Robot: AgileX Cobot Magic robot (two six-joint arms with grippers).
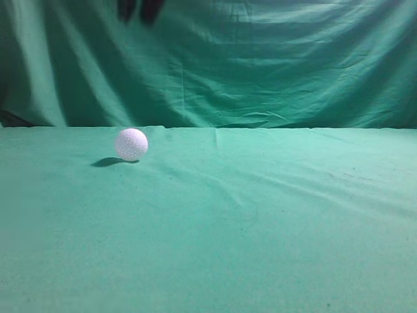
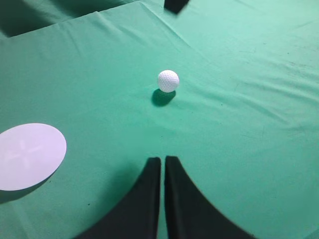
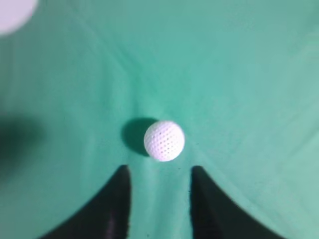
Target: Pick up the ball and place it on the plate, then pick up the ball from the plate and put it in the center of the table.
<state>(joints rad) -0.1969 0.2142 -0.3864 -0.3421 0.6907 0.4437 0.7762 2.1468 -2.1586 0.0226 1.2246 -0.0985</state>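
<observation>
The white dimpled ball (image 1: 131, 144) rests on the green cloth table (image 1: 273, 222), left of the middle. In the exterior view my right gripper (image 1: 139, 10) hangs high above it at the top edge. In the right wrist view the ball (image 3: 164, 140) lies just ahead of the open, empty right gripper (image 3: 159, 172). My left gripper (image 2: 163, 159) is shut and empty, well short of the ball (image 2: 168, 80). The white plate (image 2: 27, 155) lies flat on the cloth to the left of the left gripper. A bit of it shows in the right wrist view's top left corner (image 3: 14, 12).
A darker green curtain (image 1: 260, 59) hangs behind the table's back edge. The right gripper's black tip (image 2: 175, 5) shows at the top of the left wrist view. Bare wrinkled cloth lies right of the ball.
</observation>
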